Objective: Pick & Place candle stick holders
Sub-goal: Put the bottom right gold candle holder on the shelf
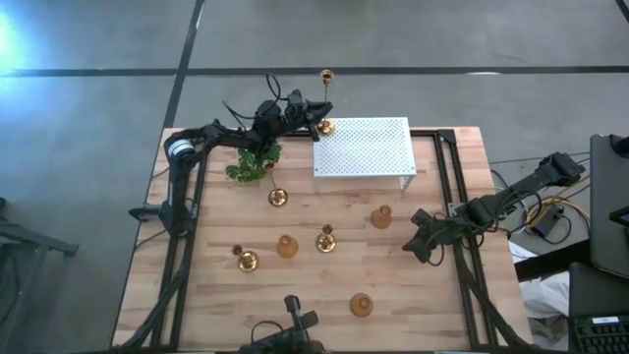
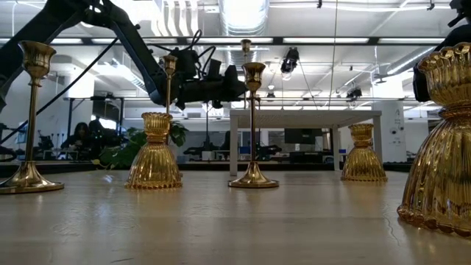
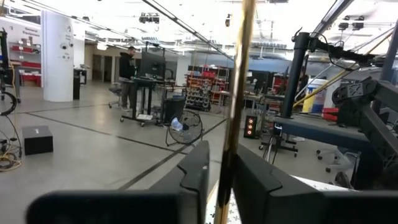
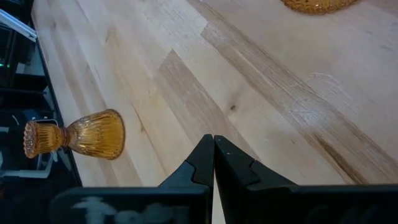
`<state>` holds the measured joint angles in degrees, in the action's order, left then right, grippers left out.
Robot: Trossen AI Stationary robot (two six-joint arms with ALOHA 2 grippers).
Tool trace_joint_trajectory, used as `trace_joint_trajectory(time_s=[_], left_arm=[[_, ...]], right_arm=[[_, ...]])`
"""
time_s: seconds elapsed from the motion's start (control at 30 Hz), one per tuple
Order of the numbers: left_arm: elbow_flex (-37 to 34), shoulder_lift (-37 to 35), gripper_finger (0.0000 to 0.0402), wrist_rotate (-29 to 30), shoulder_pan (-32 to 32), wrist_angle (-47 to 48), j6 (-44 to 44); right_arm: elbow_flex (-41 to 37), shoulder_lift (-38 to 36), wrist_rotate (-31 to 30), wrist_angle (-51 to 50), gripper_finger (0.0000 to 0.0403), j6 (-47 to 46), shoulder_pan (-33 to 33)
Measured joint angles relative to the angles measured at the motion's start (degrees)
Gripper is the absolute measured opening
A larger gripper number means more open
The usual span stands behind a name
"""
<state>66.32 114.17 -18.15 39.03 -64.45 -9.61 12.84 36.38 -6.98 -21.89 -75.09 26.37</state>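
My left gripper [image 1: 314, 124] is at the table's far side, by the far left corner of the white perforated box [image 1: 362, 147]. It is slightly open around a tall thin-stemmed gold candle stick holder [image 1: 325, 77], which also shows in the low view [image 2: 246, 47]. Several other gold holders stand on their bases on the wooden table. Among them are thin-stemmed ones [image 1: 278, 197] [image 1: 325, 239] [image 1: 246, 261] and squat ones [image 1: 287, 246] [image 1: 381, 216] [image 1: 362, 305]. My right gripper [image 1: 423, 244] is shut and empty, low over the table's right side, with a squat holder [image 4: 81, 134] nearby. My left gripper has the holder's thin stem [image 3: 227, 158] between its two fingers [image 3: 198, 174], on the stem's lower part. The fingers come level from the table's left and lie across the stem. The holder stands upright. Whether its base [image 1: 325, 127] rests on the box, I cannot tell.
A green leafy plant [image 1: 254, 162] stands left of the box, under the left arm. Black frame rails [image 1: 187, 211] [image 1: 462, 211] run along the table's left and right sides. Bare wood lies at the near left [image 1: 187, 305] and near right [image 1: 432, 305].
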Motion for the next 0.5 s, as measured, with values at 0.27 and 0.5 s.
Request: trace_joint_trajectory(time_s=[0.27, 0.5], left_arm=[[0.0, -0.6, 0.0149, 0.0, 0.0, 0.1, -0.1], [0.1, -1.4, 0.0156, -0.3, 0.1, 0.6, 0.1]], right_arm=[[0.0, 0.0, 0.0, 0.2, 0.0008, -0.5, 0.0], [0.0, 0.0, 0.0, 0.2, 0.0008, -1.1, 0.0]])
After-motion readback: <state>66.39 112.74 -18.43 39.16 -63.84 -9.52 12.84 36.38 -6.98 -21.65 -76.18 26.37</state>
